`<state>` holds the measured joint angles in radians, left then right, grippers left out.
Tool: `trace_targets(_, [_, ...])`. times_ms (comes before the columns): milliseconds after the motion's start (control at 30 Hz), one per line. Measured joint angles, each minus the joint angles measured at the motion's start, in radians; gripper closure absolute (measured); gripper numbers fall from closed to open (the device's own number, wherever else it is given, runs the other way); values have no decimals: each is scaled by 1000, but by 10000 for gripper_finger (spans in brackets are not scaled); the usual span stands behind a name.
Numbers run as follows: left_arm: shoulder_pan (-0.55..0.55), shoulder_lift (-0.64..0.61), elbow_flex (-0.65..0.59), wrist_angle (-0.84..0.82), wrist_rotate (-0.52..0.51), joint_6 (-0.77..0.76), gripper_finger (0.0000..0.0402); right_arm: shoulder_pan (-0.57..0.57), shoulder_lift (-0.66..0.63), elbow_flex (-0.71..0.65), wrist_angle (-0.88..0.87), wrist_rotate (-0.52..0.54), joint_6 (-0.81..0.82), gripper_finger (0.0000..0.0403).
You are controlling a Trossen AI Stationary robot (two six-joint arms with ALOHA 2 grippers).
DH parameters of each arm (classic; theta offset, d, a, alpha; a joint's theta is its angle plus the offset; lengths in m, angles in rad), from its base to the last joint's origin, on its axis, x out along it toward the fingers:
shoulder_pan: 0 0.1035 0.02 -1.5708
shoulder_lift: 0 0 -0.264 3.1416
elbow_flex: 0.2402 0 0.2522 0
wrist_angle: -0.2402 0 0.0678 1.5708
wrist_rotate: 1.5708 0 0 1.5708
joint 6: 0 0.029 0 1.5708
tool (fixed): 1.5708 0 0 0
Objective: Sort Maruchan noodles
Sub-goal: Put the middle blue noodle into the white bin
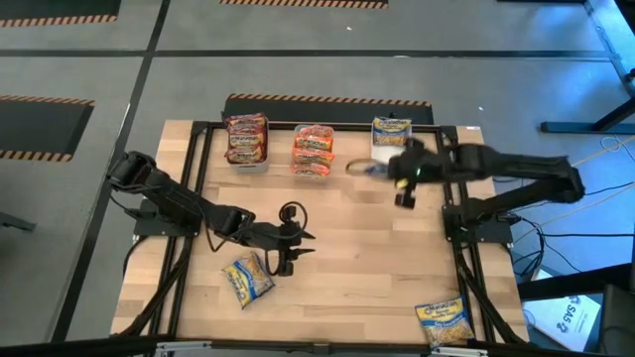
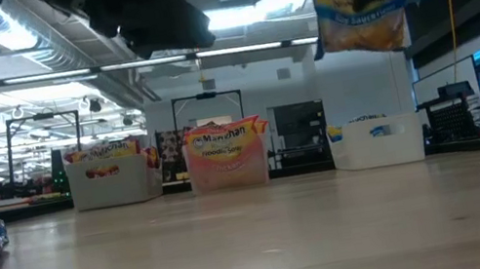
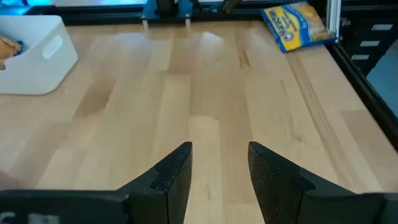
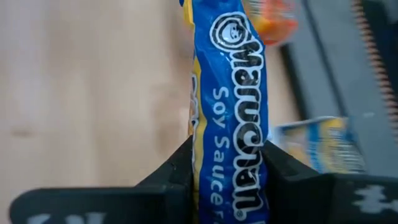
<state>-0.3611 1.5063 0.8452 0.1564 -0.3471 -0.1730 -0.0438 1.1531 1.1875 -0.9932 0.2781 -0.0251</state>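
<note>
While surveying from the high view, we find three bins along the table's far edge: a dark red packet bin (image 1: 247, 140), a pink-orange packet bin (image 1: 313, 151) and a blue packet bin (image 1: 391, 133). The right gripper (image 1: 405, 183) hangs just before the blue bin; the left gripper (image 1: 283, 250) sits mid-table beside a loose blue packet (image 1: 248, 280), and another blue packet (image 1: 444, 322) lies at the near right corner. At table height, we see a held blue packet (image 2: 360, 12) hanging aloft. Through the left wrist camera, its jaws stand parted over bare wood. Through the right wrist camera, the jaws clench the held packet.
</note>
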Motion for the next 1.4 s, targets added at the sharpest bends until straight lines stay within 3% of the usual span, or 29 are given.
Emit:
trace_targets(300, [29,0,0,-9,14,0,254,-415,20,-10,17,-156,-520,317])
trace_targets(600, [39,0,0,-11,76,-27,251,-702,179,-10,124,-325,-689,317])
trace_targets(933, [38,0,0,-6,60,-27,256,-847,372,-10,193,-428,-793,317])
trace_targets(1400, [38,1,0,-5,15,-27,248,-874,547,-9,217,-489,-815,317])
